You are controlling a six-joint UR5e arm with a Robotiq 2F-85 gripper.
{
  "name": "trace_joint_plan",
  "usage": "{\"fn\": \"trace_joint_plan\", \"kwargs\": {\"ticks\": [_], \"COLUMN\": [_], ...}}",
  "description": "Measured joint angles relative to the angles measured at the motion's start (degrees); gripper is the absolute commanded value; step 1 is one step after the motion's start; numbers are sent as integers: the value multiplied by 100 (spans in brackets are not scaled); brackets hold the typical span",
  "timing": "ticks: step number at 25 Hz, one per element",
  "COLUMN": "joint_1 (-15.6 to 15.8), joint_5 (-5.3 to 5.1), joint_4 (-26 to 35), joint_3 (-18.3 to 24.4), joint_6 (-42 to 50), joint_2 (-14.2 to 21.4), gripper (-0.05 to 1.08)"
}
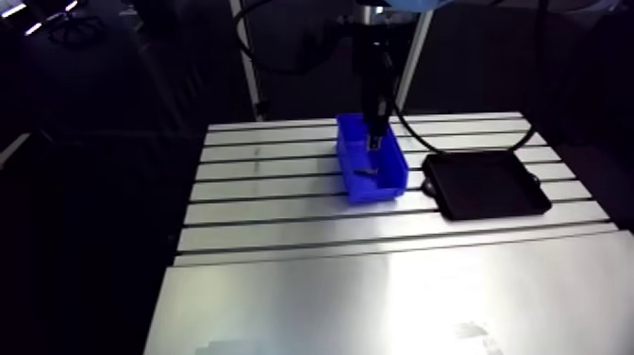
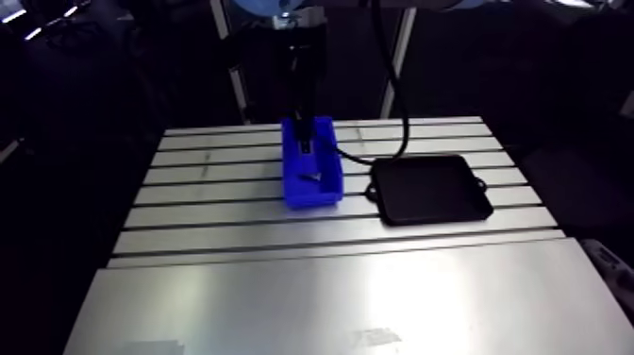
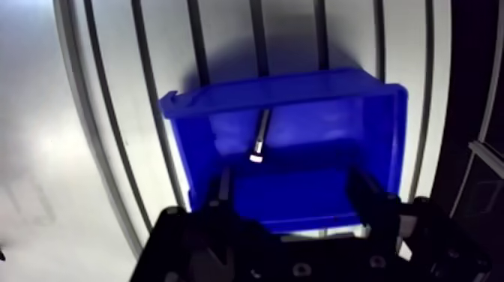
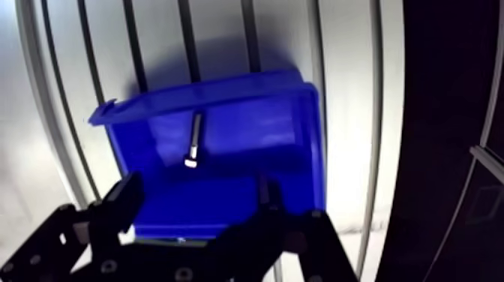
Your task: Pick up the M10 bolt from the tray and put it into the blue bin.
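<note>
metal bolt in boxy blue bin

Far arm view and close wrist view both overlook the blue bin

On the table, the bin stands just beside the tray, and 1 bolt lies inside the bin, ahead of the gripper, whose 2 fingers hang over the bin.

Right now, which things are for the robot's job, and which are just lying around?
For the job: bolt, lying in the blue bin; black tray; gripper, jaws open.
Just there: slotted table.
</note>
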State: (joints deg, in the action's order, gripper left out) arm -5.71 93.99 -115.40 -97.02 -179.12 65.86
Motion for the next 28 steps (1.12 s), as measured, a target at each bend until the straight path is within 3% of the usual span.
{"fn": "trace_joint_plan", "kwargs": {"ticks": [8, 15, 20, 28], "joint_1": [24, 104, 163, 215], "joint_5": [-4, -28, -31, -49], "joint_4": [822, 1783, 2285, 3134], "joint_3": [348, 1057, 1526, 1998], "joint_6": [331, 1524, 3084, 7173], "joint_2": [563, 764, 896, 1234], "gripper": [1, 1, 1, 1]}}
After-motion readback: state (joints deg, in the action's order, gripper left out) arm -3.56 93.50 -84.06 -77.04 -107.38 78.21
